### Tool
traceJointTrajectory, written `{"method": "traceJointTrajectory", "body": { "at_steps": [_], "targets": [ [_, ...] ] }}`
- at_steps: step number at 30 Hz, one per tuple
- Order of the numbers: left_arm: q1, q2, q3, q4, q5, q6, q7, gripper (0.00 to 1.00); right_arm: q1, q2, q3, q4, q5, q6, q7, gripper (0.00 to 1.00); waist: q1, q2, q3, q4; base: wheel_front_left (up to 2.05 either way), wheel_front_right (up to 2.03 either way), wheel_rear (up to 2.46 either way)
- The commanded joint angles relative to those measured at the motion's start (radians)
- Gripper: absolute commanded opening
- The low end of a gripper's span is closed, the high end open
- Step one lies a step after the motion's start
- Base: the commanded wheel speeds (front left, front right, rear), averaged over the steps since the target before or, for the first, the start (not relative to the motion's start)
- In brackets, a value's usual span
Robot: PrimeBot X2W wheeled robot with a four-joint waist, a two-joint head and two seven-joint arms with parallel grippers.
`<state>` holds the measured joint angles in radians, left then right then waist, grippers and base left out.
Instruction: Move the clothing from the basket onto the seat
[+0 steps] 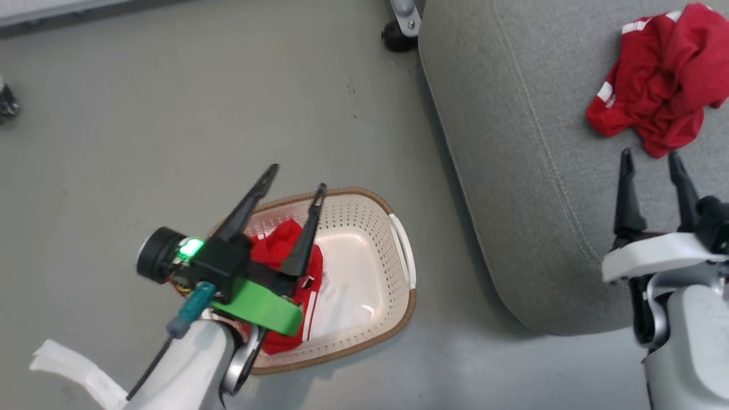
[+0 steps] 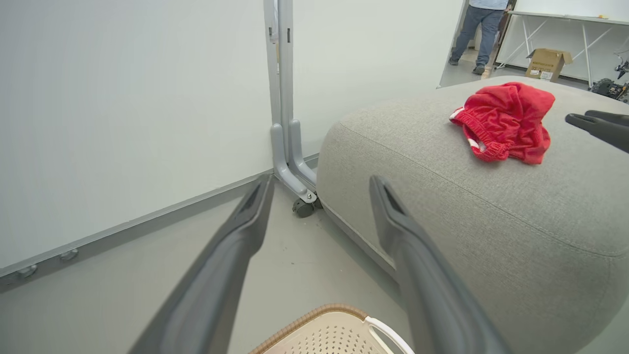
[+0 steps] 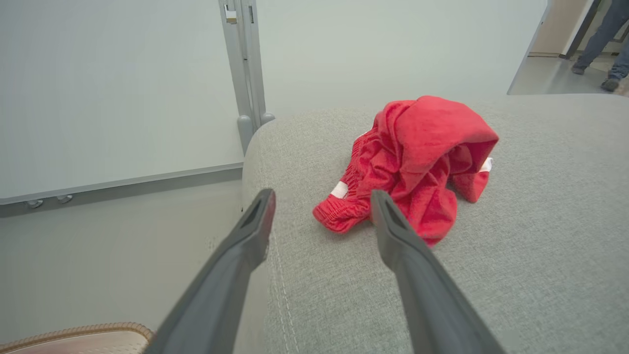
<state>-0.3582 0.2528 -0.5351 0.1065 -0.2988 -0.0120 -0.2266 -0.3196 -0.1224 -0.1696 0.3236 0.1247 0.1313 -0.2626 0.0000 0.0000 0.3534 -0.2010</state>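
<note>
In the head view, the garment in the basket point(image 1: 277, 242) is largely covered by the left gripper point(image 1: 298, 176) and its wrist, so its full outline cannot be made out. The near left rim of the basket point(image 1: 364, 205) is hidden behind the pale forearm point(image 1: 188, 364). The garment on the seat point(image 1: 660, 85) is clipped by the right edge, and the seat point(image 1: 512, 171) is cut by the top and right edges. A dark object point(image 1: 7, 103) at the left edge (barely a sliver) cannot be identified. In the left wrist view, the right gripper point(image 2: 577, 116) is cut off past its fingertips, and a person point(image 2: 474, 34) is cropped above the legs.
</note>
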Motion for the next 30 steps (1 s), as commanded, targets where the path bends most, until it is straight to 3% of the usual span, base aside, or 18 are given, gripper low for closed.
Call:
{"method": "traceJointTrajectory", "body": {
  "at_steps": [1, 8, 14, 21, 30],
  "targets": [
    [0.019, 0.002, 0.019, 0.011, -0.01, 0.015, -0.012, 1.0, 0.032, 0.009, 0.016, -0.026, -0.005, -0.001, -0.003, 1.0, 0.0, 0.0, -0.068, 0.046, 0.0, 0.0, 0.0],
    [0.073, -0.003, 0.135, 0.041, -0.046, 0.086, -0.037, 1.0, 0.125, 0.042, 0.095, -0.175, -0.011, -0.001, 0.038, 1.0, 0.0, 0.0, -0.129, 0.097, 0.0, 0.0, 0.0],
    [0.144, -0.017, 0.25, 0.015, -0.047, 0.116, -0.038, 1.0, 0.197, 0.061, 0.128, -0.284, -0.01, -0.001, 0.094, 1.0, 0.0, 0.0, -0.171, 0.141, 0.0, 0.0, 0.0],
    [0.25, -0.045, 0.353, -0.007, -0.013, 0.1, -0.038, 1.0, 0.269, 0.066, 0.138, -0.348, -0.01, -0.001, 0.147, 1.0, 0.0, 0.0, -0.223, 0.163, 0.0, 0.0, 0.0],
    [0.343, -0.088, 0.404, 0.0, 0.041, 0.052, -0.038, 1.0, 0.347, 0.07, 0.157, -0.383, -0.015, -0.001, 0.19, 1.0, 0.0, 0.0, -0.285, 0.168, 0.0, 0.0, 0.0]
  ]
}}
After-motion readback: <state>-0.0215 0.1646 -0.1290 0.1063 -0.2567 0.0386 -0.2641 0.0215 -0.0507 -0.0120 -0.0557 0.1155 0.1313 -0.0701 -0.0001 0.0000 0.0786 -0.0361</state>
